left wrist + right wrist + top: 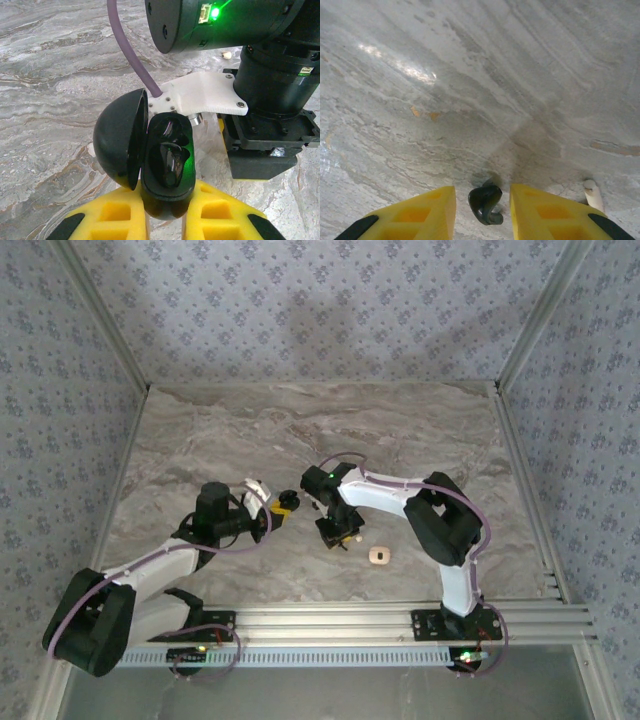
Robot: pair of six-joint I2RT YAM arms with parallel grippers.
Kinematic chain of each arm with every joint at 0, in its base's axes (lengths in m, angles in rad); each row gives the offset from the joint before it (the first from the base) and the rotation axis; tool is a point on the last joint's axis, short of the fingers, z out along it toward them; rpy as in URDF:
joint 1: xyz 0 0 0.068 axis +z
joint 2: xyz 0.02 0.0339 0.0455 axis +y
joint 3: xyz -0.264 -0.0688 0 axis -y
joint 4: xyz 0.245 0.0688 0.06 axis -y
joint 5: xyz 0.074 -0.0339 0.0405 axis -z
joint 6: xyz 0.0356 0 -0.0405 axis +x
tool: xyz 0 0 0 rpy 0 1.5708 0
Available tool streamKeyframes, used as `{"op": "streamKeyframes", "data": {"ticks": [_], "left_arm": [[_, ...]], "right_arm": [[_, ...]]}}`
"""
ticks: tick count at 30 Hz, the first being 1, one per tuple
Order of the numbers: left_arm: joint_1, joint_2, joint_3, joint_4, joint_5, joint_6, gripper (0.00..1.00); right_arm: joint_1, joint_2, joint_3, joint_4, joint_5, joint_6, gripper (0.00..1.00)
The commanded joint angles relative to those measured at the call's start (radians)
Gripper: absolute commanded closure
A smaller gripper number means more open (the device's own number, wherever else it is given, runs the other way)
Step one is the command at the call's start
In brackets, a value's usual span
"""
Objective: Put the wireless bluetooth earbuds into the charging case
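From above, the marbled table [300, 420] carries both arms, which bend inward so their tools sit close together near the middle. The left tool [283, 508] points to the right and the right tool [340, 537] hangs just beside it, pointing down. At this size I cannot tell how far either is open. A small beige-pink square piece [378, 556] lies alone on the table, just right of the right tool.

At the left wrist, the left tool [167, 212] has its yellow fingers [115, 217] closed on the lower end of a black charging case [167, 165]. The case's domed lid [120, 145] swings open to the left. The glossy hollow inside catches a green glow, and I cannot tell what it holds. The right arm [270, 75], with a green light on it, looms just beyond the case.

At the right wrist, the right tool [482, 200] is parted a little, with one black earbud [486, 204] between its yellow fingers [420, 215]. A thin gap shows on each side, so it is not gripped yet. A small white piece [592, 192] lies on the table to the right.
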Motion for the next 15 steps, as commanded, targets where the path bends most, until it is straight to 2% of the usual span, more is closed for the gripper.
{"op": "streamKeyframes", "data": {"ticks": [1, 6, 15], "left_arm": [[0.003, -0.003, 0.005, 0.009, 0.033, -0.007, 0.9], [0.003, -0.005, 0.005, 0.007, 0.033, -0.007, 0.9], [0.003, -0.012, 0.003, 0.003, 0.032, -0.007, 0.9]], "right_arm": [[0.012, 0.008, -0.007, -0.05, 0.038, 0.02, 0.62], [0.016, 0.004, -0.008, -0.054, 0.044, 0.023, 0.62], [0.016, -0.012, -0.044, -0.006, 0.022, 0.045, 0.69]]}}
